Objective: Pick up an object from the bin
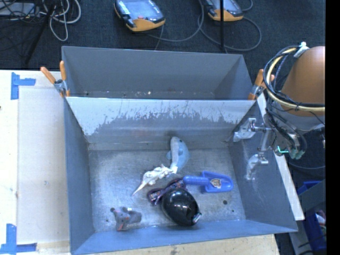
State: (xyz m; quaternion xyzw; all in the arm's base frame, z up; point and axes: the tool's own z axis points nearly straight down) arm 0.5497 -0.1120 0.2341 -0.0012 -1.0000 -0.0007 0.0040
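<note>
My gripper [251,149] hangs over the bin's right sloping wall, high above the floor, open, with nothing between its two metal fingers [245,131]. Nearest to it on the floor lies a blue scoop-like piece [210,182] with a small gold emblem, down and to the left of the fingers. A pale blue curved object [178,154] lies farther left, near the middle of the bin. A round black object [180,206] rests by the front wall.
A white crumpled thing [155,175] and a dark, multicoloured bit [161,192] lie bunched between the pale blue object and the black one. A small grey piece [126,217] sits apart at the front left. The arm with its orange dome stands outside the right rim.
</note>
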